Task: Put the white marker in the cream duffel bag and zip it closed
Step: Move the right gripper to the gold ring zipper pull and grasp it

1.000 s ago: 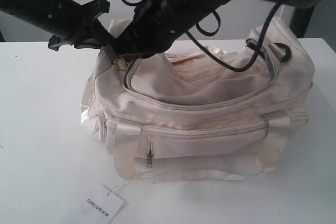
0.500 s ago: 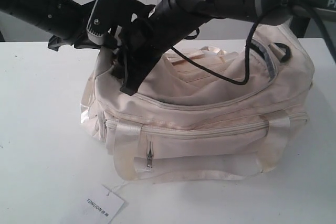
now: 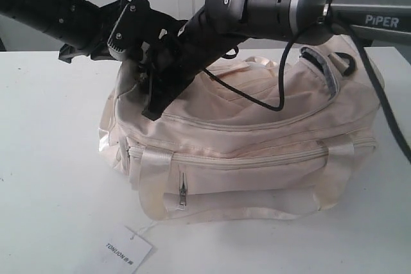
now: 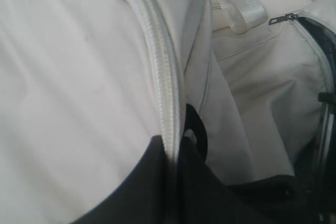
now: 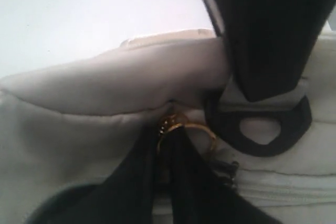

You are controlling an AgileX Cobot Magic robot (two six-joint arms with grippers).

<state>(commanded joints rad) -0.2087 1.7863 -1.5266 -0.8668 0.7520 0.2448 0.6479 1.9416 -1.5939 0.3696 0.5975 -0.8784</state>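
Now, cream duffel bag (image 3: 257,139), contents hidden — right hand (image 5: 170,137) pinching gold pull (image 5: 199,126), left hand (image 4: 176,153) pinching zipper seam (image 4: 160,66).

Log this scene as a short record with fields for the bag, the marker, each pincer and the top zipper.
bag: cream duffel bag on white table, paper tag in front
marker: white marker not in view
right pincer: closed on gold zipper pull
left pincer: appears clamped on bag fabric by a black D-ring
top zipper: cannot tell if fully shut
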